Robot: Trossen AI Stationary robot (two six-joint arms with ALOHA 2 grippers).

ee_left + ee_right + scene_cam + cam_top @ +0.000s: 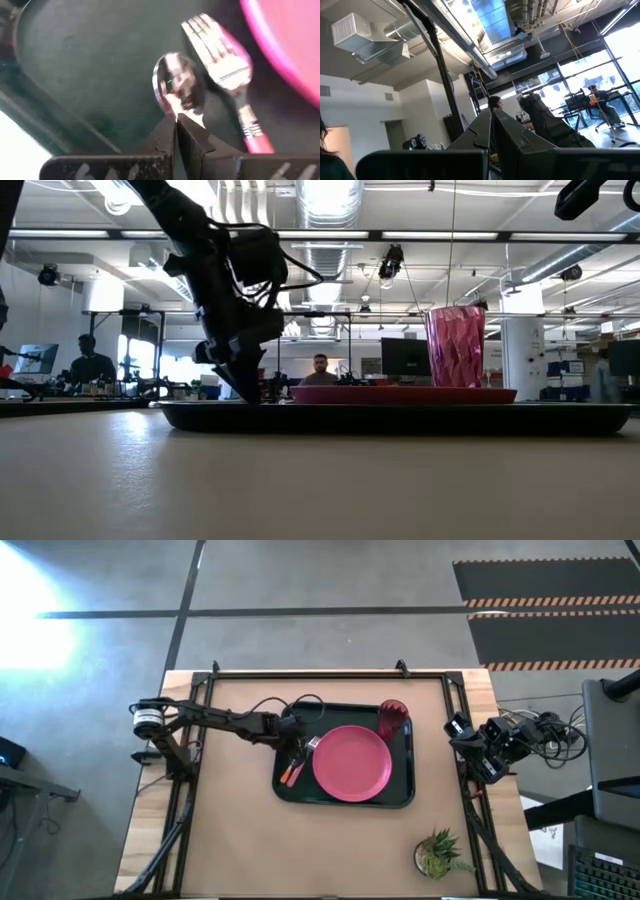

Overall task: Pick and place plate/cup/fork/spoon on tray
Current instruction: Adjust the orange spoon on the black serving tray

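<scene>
L gripper point(290, 732) low over tray's point(400, 798) left end, fingers pressed together, holding nothing.
Spoon point(172, 82) lies just ahead of its tips, fork point(220, 52) beside spoon toward plate point(352, 763); both lie in the strip btw tray's left rim and plate edge, tight room. Cup point(393, 718) upright at tray's far corner, beyond plate. R gripper point(462, 732) off tray's right edge, fingers together, empty, well apart from everything.

The left arm reaches toward the table's middle, its left gripper point(291, 737) closed; the right gripper point(459, 730) closed, parked at the table's right edge.
</scene>
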